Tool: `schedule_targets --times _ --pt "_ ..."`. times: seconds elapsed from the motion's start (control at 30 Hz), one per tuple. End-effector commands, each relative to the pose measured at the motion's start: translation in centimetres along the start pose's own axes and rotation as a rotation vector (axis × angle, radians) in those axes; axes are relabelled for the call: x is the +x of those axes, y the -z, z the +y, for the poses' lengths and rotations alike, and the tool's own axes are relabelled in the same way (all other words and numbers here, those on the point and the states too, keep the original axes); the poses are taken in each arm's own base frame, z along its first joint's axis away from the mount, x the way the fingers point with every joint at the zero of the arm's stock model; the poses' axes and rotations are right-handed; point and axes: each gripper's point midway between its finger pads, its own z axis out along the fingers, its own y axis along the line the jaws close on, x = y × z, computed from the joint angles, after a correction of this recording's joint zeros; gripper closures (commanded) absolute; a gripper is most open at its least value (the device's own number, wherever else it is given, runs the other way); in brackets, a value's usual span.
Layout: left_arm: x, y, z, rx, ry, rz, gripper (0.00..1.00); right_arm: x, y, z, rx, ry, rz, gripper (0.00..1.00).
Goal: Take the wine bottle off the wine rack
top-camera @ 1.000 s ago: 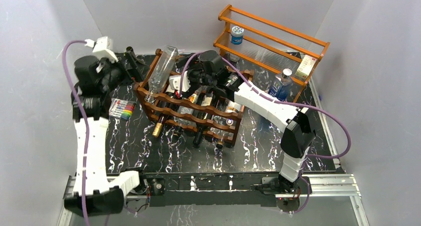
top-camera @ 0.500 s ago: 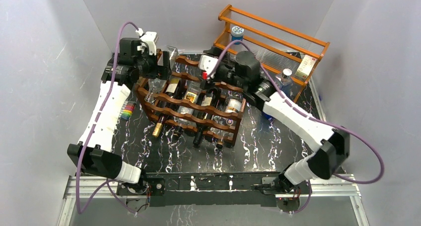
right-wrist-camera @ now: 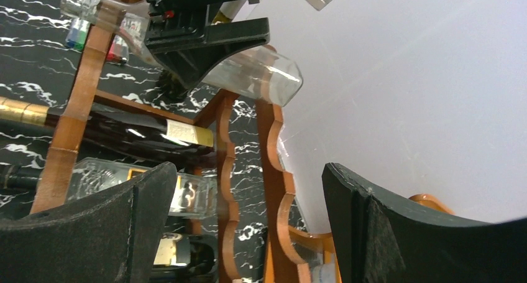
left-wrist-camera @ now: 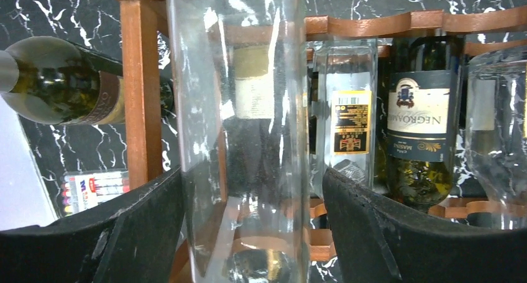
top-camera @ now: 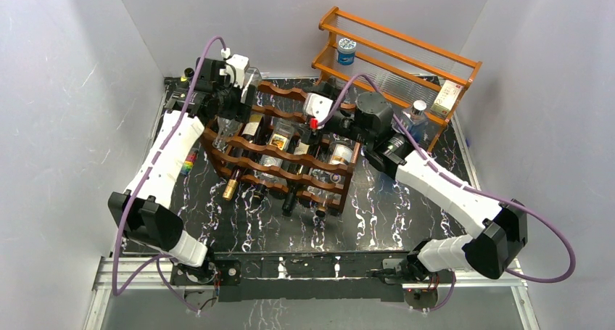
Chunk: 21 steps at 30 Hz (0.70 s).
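Observation:
The dark reddish-brown wine rack (top-camera: 284,156) stands mid-table with several bottles lying in its slots. A clear glass bottle (left-wrist-camera: 242,109) lies across the rails at the left end of its top. My left gripper (top-camera: 238,101) is open around this bottle. In the left wrist view the gripper (left-wrist-camera: 253,171) has its left finger against the glass and a small gap at its right finger. The right wrist view shows the bottle (right-wrist-camera: 261,71) between those black fingers. My right gripper (top-camera: 304,120) is open over the rack's top. In its own view (right-wrist-camera: 248,168) it straddles a scalloped rail (right-wrist-camera: 273,171).
An orange shelf (top-camera: 406,54) with clear panels stands at the back right. It holds a blue jar (top-camera: 347,51) with a whitish lid and a small box (top-camera: 450,96). A blue bottle (top-camera: 413,123) stands in front of it. A marker pack (top-camera: 190,162) lies left of the rack.
My left gripper has moved from left of the rack to around the clear bottle. My right arm has swung out to the right, its gripper now over the rack's top rail.

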Motion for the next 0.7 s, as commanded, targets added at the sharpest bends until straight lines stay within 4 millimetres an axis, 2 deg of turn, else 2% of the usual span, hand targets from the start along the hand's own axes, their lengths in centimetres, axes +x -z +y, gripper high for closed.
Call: schedule_targets --times 0.0,0.23,0.33,0.37,0.47,0.67 --pt "-1.1 1.3 0.7 -0.040 -0.031 -0.029 0.27 -4.3 1.7 -1.8 0.069 0.006 -0.129 0.02" --pt "-3.2 2.7 0.8 -0.049 0.021 -0.085 0.57 -4.6 2.8 -1.1 0.061 -0.033 -0.142 0.02" --pt "-4.4 3.8 0.4 -0.029 0.056 -0.124 0.75 -4.5 3.2 -0.6 0.050 -0.012 -0.145 0.02" --pt "-4.8 4.2 0.3 -0.023 0.069 -0.136 0.83 -4.7 3.3 -0.7 0.053 -0.006 -0.147 0.02" --pt "-6.0 5.6 -0.1 -0.003 0.117 -0.173 1.00 -4.6 3.4 -1.0 0.057 0.007 -0.134 0.02" --pt "-7.5 7.8 -1.7 0.073 0.267 -0.212 1.00 -4.7 3.1 -0.8 0.047 0.064 -0.149 0.02"
